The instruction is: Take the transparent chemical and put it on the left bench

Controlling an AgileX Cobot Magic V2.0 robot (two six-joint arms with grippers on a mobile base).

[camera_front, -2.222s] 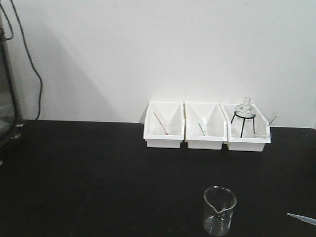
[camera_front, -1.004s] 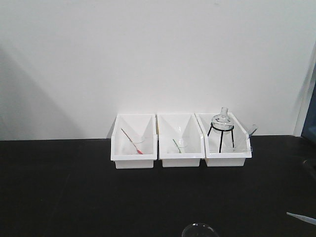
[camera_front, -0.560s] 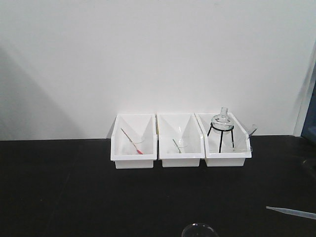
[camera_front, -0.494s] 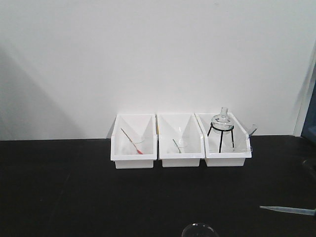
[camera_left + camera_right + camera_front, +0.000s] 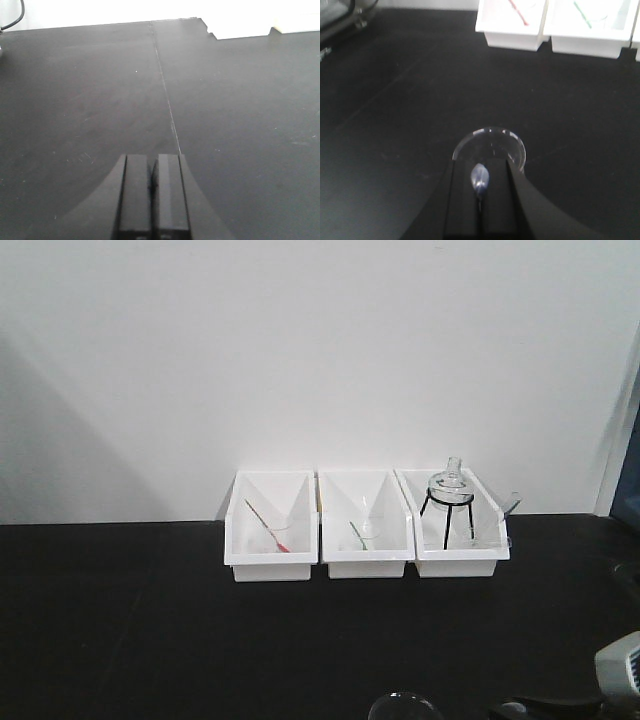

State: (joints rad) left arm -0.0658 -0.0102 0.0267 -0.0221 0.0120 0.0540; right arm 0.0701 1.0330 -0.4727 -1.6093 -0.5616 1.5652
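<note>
The clear glass beaker [image 5: 490,147] stands upright on the black counter [image 5: 395,100], just ahead of the right gripper [image 5: 480,187], whose jaws are clenched on a small clear dropper tip [image 5: 479,178]. It looks light, rigid, smooth-walled and breakable, so its straight side wall below the rim is probably the safest hold. The left gripper [image 5: 151,195] is closed on nothing, over bare counter.
</note>
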